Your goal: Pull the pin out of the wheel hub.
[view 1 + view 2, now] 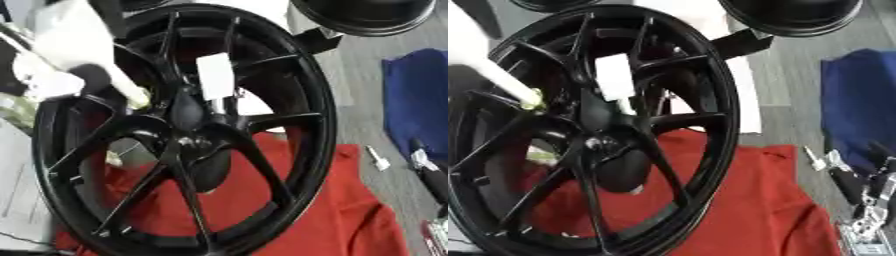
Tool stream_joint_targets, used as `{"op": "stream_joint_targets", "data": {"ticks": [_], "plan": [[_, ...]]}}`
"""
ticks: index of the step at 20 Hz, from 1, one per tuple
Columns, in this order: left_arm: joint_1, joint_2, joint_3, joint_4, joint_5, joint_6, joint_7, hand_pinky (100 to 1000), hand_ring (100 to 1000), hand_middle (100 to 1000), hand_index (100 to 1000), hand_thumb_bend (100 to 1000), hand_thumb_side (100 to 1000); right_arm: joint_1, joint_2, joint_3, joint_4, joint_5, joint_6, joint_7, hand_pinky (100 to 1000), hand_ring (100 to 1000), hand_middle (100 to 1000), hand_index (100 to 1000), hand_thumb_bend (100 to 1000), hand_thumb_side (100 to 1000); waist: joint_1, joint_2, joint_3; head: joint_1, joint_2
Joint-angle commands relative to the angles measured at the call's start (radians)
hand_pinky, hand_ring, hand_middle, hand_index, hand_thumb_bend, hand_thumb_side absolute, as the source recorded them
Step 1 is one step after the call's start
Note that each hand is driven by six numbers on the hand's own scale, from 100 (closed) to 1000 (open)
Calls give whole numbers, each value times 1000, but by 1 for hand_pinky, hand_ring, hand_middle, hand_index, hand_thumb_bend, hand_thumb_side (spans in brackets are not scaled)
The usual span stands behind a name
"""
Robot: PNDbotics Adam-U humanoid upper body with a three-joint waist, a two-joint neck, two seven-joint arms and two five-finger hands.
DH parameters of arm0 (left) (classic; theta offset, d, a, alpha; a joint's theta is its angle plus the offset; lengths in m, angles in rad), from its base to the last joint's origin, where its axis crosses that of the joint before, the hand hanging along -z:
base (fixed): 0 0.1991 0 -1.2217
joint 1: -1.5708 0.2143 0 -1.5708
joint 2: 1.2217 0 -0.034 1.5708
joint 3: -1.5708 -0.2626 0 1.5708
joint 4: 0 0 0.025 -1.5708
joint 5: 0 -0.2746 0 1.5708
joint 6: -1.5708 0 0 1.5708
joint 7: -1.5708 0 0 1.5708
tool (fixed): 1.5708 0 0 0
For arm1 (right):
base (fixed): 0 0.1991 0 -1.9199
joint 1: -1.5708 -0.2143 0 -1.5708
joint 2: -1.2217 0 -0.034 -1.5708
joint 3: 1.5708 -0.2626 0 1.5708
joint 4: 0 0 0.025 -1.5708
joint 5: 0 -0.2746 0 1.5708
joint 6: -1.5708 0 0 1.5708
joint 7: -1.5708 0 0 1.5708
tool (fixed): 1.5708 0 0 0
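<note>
Views: left eye shows a blurred white arm or sleeve across the upper left, reaching in front of the spokes; right eye shows only its narrow pale end with a yellow-green tip. Right eye shows more of the right hand at the lower right edge.
Wheel: black multi-spoke wheel lies nearly flat, face up, filling most of the frame; hub at the spokes' meeting point.
Pin: cannot be made out with certainty; a pale upright piece shows just above the hub, between spokes.
Left hand: cannot tell whether the white blurred shape is it; fingers not readable.
Right hand: black and silver, low at the right edge, well apart from the wheel; cannot tell whether its fingers are released or clenched.
Under the wheel: red cloth.
Surroundings: blue cloth at right on the grey floor; small white object beside the red cloth; second black rim at the top.
Obstruction: spokes cover much of the hub area.
</note>
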Motion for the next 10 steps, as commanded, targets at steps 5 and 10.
{"op": "stream_joint_targets", "data": {"ticks": [5, 10], "plan": [[97, 90, 213, 176, -37, 14, 103, 499, 500, 463, 683, 125, 119, 6, -26, -16, -11, 5, -1, -14, 657, 791, 650, 742, 667, 255, -3, -31, 9, -17, -1], [131, 84, 295, 383, -136, 6, 210, 495, 493, 457, 681, 131, 106, 6, -21, -18, -10, 5, -2, -17, 657, 791, 650, 742, 667, 255, -9, -32, 9, -7, 6]]}}
